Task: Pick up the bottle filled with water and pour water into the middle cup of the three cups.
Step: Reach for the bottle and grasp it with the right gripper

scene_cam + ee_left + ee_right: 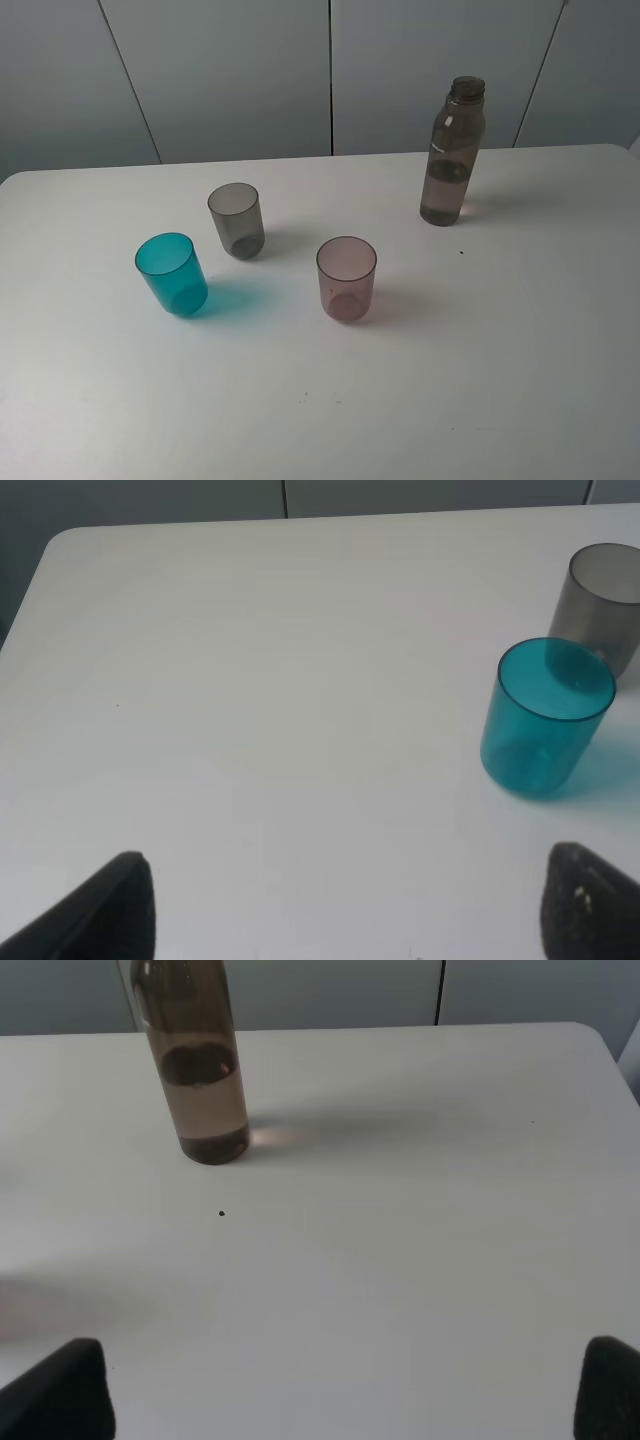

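Note:
The smoky brown-grey bottle [453, 152] stands upright at the back right of the white table [480, 360], cap off, partly filled with water; it also shows in the right wrist view [197, 1065]. The smoky grey middle cup [236, 220] stands between the teal blue cup [172, 274] and the pinkish-mauve cup [347, 279]. The left wrist view shows the teal cup [545, 718] and the grey cup [603, 604] ahead of my left gripper [350, 910], which is open and empty. My right gripper [345, 1390] is open and empty, well short of the bottle. Neither gripper shows in the exterior view.
Grey wall panels [330, 70] rise behind the table's far edge. The table's rounded left corner [65, 540] is well away from the left gripper. A small dark speck [221, 1213] lies on the table in front of the bottle.

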`<state>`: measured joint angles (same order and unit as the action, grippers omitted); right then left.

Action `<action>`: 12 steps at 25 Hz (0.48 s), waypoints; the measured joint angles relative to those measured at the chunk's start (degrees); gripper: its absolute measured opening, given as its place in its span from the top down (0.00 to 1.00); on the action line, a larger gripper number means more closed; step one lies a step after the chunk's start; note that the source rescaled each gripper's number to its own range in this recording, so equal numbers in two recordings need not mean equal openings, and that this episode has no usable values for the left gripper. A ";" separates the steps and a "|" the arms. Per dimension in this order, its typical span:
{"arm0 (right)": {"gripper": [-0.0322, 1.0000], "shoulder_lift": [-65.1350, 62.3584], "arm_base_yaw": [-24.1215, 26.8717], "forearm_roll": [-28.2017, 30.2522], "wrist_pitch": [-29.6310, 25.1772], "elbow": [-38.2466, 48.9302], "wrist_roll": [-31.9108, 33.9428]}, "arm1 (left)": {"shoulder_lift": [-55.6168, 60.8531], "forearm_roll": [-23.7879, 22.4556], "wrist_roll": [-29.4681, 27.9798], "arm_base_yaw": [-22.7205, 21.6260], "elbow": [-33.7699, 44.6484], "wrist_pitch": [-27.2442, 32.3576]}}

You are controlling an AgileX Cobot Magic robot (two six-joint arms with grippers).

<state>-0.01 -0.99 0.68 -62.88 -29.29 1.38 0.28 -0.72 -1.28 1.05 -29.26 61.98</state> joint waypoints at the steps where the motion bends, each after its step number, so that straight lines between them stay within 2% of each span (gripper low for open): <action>1: 0.00 0.00 0.00 0.00 0.00 0.00 0.00 | 0.00 0.00 0.00 0.00 0.00 0.00; 12: 0.00 0.00 0.00 0.00 0.00 0.00 0.00 | 0.00 0.00 0.00 0.00 0.00 0.00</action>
<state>-0.01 -0.99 0.68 -62.88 -29.29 1.38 0.28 -0.72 -1.28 1.05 -29.26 61.98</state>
